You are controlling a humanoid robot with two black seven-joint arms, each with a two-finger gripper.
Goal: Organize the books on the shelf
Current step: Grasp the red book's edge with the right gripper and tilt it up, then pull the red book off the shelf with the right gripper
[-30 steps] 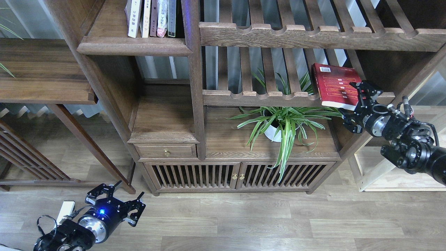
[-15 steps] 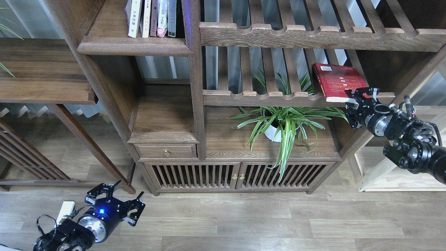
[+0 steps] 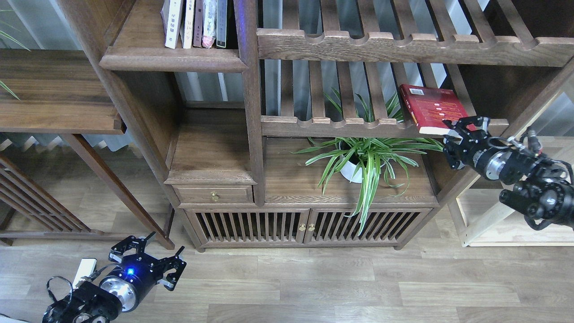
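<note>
The red paperback book with yellow text lines (image 3: pixel 432 109) lies tilted on the slatted rack with a scalloped front rail (image 3: pixel 341 121), above the potted spider plant (image 3: pixel 365 157). My right gripper (image 3: pixel 462 130) pinches its near corner, probably to lift it; my left gripper (image 3: pixel 145 260) hangs spread, well below.

A red book (image 3: pixel 431 107) lies on the slatted rack (image 3: pixel 341 125); several books (image 3: pixel 195 22) stand on the solid shelf (image 3: pixel 172 58)

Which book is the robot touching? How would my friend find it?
Find the slatted rack above the spider plant. At its right end lies the red book, with the right hand at its near corner. It is the only red one, lying tilted with yellow lines.
</note>
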